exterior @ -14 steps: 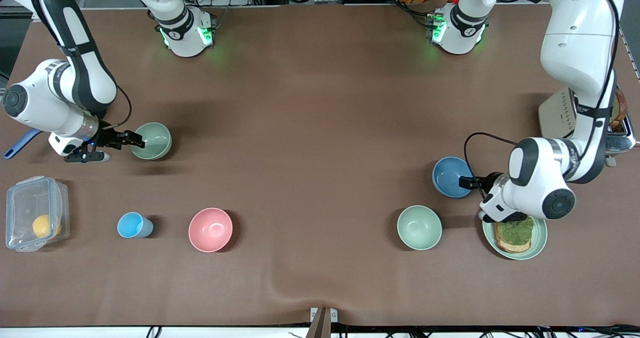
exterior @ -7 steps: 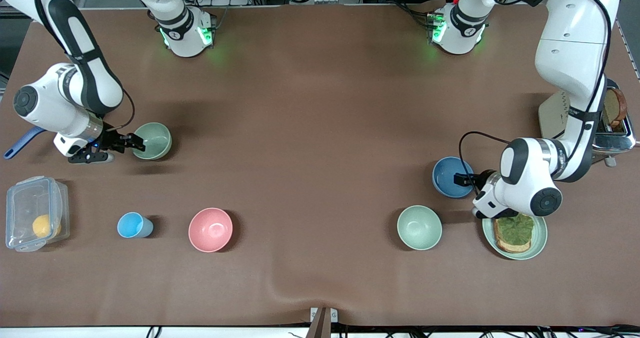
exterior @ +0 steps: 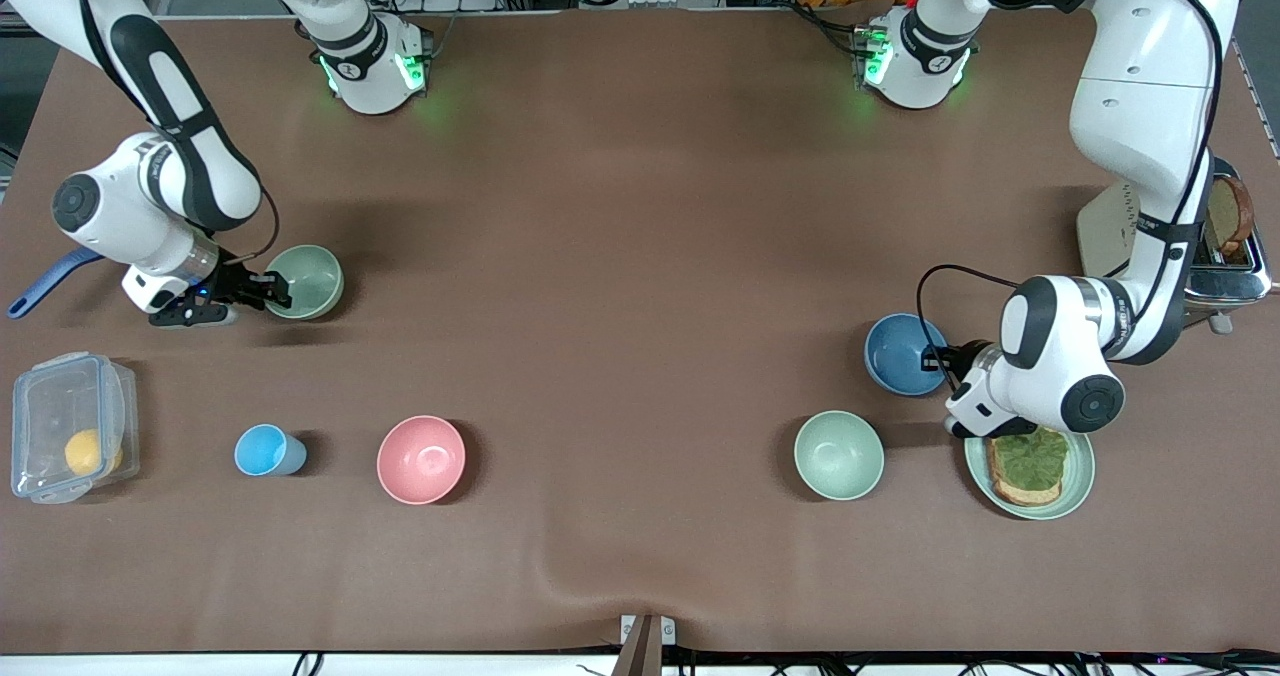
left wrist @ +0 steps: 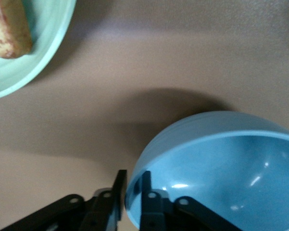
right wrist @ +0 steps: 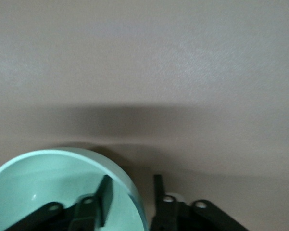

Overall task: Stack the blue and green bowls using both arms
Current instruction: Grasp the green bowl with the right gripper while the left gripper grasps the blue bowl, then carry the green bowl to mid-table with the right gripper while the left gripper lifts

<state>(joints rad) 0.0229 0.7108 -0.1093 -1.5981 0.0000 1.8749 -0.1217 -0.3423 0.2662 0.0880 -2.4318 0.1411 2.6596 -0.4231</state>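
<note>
The blue bowl [exterior: 903, 354] is being pinched at its rim by the left gripper [exterior: 938, 360], the green bowl [exterior: 308, 281] straddled by the spread right gripper [exterior: 274, 289]; thin-rim holds are risking tipping.

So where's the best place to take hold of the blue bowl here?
By the rim of the blue bowl, on the edge toward the left arm's end of the table. It sits upright and open, so its thin wall fits between two fingers, one inside and one outside. The left gripper already straddles the rim there.
</note>
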